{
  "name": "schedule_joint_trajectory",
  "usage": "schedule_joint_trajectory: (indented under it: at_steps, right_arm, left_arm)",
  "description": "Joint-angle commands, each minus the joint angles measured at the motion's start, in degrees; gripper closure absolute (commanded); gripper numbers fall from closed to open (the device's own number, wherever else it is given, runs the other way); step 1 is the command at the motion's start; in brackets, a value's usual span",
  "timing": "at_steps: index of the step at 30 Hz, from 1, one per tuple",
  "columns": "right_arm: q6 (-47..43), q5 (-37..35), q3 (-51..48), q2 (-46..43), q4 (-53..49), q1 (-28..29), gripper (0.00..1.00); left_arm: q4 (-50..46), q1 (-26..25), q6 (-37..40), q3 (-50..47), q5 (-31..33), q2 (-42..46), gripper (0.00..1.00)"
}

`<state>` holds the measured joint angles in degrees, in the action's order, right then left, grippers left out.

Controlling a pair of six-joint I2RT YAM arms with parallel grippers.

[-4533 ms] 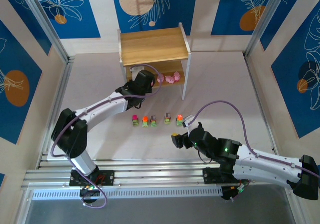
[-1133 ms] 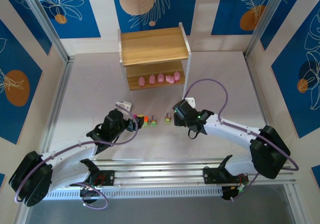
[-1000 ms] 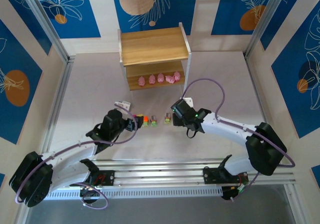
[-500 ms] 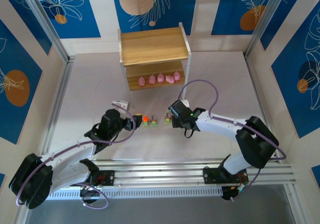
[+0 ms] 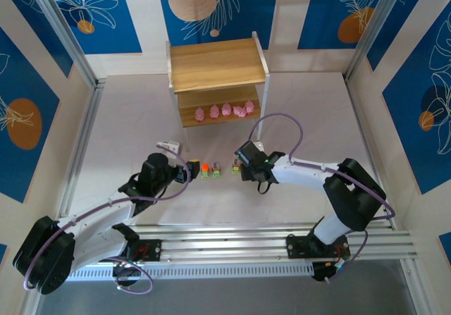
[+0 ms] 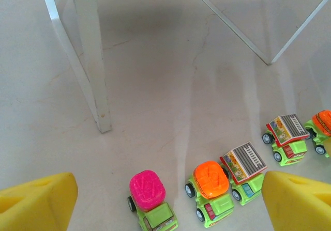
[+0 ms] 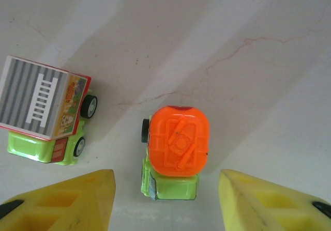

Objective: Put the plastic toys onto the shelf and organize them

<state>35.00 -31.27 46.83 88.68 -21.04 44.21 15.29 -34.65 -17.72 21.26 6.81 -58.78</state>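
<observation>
1. Toys of 2 kinds: 5 rounded pink figures [image 5: 225,110], and 5 blocky green-yellow trucks [image 5: 211,170] on black wheels.
2. Figures in a row on the lower board of the shelf [image 5: 217,63], well beyond both grippers; trucks in a row on the table [image 5: 303,110], between the 2 grippers.
3. Left gripper [image 6: 168,189] spread wide, holding nothing; pink truck [image 6: 150,196] and orange truck [image 6: 209,185] just ahead, between its yellow pads [image 6: 36,200], touching neither pad.
4. Further to that gripper's right: 2 ladder trucks [image 6: 243,166] with grey striped tops, then the end truck [image 6: 323,127], orange-topped, at the frame edge.
5. Right gripper [image 7: 165,189] closing, straddling the end truck with a clear gap on either side; 1 ladder truck just outside its left finger.
6. From above: whole shelf and both arms, toys as mere coloured specks, end truck hidden beneath the right gripper.
7. From the wrists: moulded tops, ladder print, and white shelf legs [image 6: 90,55] ahead of the left gripper.
</observation>
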Motion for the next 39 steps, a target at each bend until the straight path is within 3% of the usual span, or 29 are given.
schedule_joint_trajectory:
  at_steps: [1, 31, 39]
  right_arm:
    - [-0.12, 1.03, 0.90, 1.00, 0.64, -0.26, 0.46]
    - [-0.25, 0.17, 1.63, 4.04, 1.00, -0.52, 0.59]
    - [-1.14, -0.42, 2.12, 3.78, 0.40, -0.70, 0.68]
  left_arm:
    - [1.58, 0.81, -0.65, -0.63, -1.37, -0.31, 0.08]
    - [2.19, 1.03, -0.75, -0.41, -2.15, -1.13, 0.08]
    - [2.38, 1.12, -0.82, -0.37, -2.42, -1.16, 0.08]
